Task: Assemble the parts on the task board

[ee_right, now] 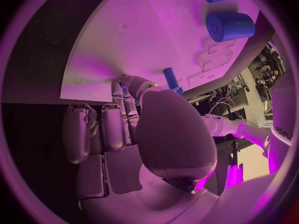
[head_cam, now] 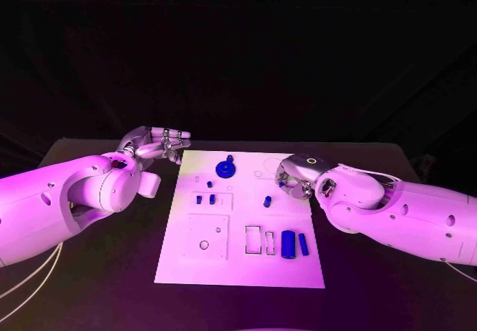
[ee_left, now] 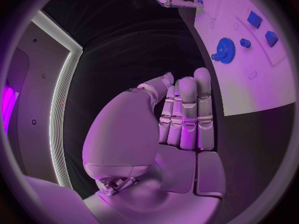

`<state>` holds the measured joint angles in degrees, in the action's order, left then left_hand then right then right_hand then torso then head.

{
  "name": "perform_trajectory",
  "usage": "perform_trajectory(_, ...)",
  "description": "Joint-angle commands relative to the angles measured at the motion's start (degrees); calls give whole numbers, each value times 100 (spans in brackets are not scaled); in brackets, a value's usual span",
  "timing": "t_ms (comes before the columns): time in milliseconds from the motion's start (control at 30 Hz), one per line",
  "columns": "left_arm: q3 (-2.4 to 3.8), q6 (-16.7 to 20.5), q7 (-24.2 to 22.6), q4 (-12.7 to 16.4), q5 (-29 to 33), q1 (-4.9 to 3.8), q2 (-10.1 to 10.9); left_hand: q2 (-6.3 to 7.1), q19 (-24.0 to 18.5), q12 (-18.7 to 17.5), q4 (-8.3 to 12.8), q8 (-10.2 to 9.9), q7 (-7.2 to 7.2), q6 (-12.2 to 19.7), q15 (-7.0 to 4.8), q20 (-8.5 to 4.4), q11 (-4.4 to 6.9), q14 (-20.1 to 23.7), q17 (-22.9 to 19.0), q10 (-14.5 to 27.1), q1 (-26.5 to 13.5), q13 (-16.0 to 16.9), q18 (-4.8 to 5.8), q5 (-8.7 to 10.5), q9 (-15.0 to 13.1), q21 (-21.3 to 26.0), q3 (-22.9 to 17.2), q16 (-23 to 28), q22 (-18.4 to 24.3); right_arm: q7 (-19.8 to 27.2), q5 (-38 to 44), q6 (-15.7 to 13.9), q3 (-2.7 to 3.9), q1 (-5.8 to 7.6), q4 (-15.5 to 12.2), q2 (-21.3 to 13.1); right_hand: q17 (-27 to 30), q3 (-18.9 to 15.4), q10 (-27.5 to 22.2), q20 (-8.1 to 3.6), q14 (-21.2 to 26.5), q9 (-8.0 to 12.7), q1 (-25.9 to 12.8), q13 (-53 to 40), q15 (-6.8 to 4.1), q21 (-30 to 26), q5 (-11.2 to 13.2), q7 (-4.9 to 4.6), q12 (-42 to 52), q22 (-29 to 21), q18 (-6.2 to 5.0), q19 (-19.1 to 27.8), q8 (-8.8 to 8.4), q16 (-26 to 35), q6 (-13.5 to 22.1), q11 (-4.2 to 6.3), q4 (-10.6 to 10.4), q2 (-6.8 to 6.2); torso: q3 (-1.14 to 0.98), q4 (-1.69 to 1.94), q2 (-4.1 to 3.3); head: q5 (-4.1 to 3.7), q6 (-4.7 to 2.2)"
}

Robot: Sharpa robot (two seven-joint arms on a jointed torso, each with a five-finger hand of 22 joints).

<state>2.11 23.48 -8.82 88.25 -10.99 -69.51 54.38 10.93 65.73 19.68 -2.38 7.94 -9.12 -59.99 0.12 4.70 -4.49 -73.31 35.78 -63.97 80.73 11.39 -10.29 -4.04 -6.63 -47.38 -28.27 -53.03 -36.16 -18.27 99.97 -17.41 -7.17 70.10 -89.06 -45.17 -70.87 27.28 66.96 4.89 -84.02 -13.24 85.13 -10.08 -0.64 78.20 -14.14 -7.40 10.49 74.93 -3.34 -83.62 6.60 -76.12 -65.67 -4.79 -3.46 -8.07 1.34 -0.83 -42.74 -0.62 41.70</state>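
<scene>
I see the left hand beside the task board with fingers straight, pressed together, holding nothing. The right hand curls over the board near a small blue peg; its grip I cannot tell.

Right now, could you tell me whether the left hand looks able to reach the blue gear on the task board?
Probably yes: the left hand hovers off the task board's far left corner holding nothing, and bare board lies between it and the blue gear.
</scene>
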Motion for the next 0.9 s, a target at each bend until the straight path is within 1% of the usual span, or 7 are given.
perform_trajectory(33, 4, -52, -15, -7, 33, -7, -17, -49, 20, -33, 36, -19, -19, 8, -9, 21, -24, 39, -5, 5, -10, 8, -32, -22, 5, 36, -6, 17, 8, -81, 61, -193, 6, 10, -75, -47, -8, 25, 171, 10, -238, -6, -61, -13, -43, 38, 12, 4, 25, 935, 67, -43, 15, -31, -43, 137, -3, -22, 4, 1, 3, -1, -14)
perform_trajectory(167, 4, -63, -7, -26, 33, -7, -23, -50, 22, -37, 41, -22, -24, 16, -5, 23, -29, 44, -14, 13, -12, 8, -31, -24, 8, 43, -2, 26, 13, -82, 37, -262, 21, 44, -191, -117, -4, 26, 181, 9, -239, -9, -77, -13, -45, 55, 8, 6, 22, 945, 71, -52, 16, -29, -49, 138, 4, -27, 2, -5, 1, 10, -44)
perform_trajectory(300, 4, -68, -2, -45, 33, -7, -34, -50, 23, -40, 43, -25, -28, 21, -3, 25, -32, 49, -22, 20, -15, 7, -31, -25, 10, 48, 1, 34, 17, -83, -11, -284, 37, 75, -372, -225, -1, 26, 188, 8, -238, -11, -92, -13, -46, 63, 8, 7, 19, 950, 73, -56, 16, -28, -55, 140, 8, -30, 1, 5, -1, 29, -47)
perform_trajectory(600, 4, -66, -7, -55, 35, -6, -54, -51, 26, -49, 53, -36, -39, 46, 5, 31, -43, 57, -32, 42, -25, 7, -29, -26, 18, 65, 12, 47, 30, -62, -105, -398, 74, 156, -1086, -450, -7, 28, 207, 6, -240, -17, -114, -14, -50, 92, -3, 12, 16, 967, 80, -71, 18, -34, -67, 146, 21, -35, 6, -8, 0, 93, -65)
perform_trajectory(767, 4, -74, -31, -47, 62, -5, -93, -52, 27, -50, 54, -38, -41, 49, 6, 31, -45, 57, -31, 45, -26, 6, -29, -27, 19, 68, 13, 47, 32, 2, -170, -430, 81, 143, -1413, -268, -10, 30, 217, 4, -241, -19, -123, -14, -52, 101, -15, 13, 14, 973, 81, -76, 19, -37, -73, 148, 28, -36, 3, 4, 0, 159, -56)
perform_trajectory(867, 3, -81, -38, -29, 74, -4, -109, -52, 27, -50, 54, -38, -41, 49, 6, 31, -45, 57, -31, 45, -26, 6, -29, -27, 19, 68, 13, 47, 32, 47, -198, -434, 81, 101, -1464, -119, -11, 32, 220, 4, -242, -20, -126, -15, -53, 103, -19, 14, 13, 974, 82, -77, 19, -39, -74, 149, 31, -35, 7, 16, 1, 217, -49)
perform_trajectory(900, 3, -83, -39, -17, 93, -4, -113, -52, 27, -50, 54, -38, -41, 49, 6, 31, -45, 57, -31, 45, -26, 6, -29, -27, 19, 68, 13, 47, 32, 70, -210, -443, 80, 79, -1463, -50, -12, 32, 221, 3, -242, -21, -127, -15, -53, 103, -21, 14, 13, 974, 82, -77, 18, -39, -75, 149, 32, -35, 9, 18, 4, 260, -48)
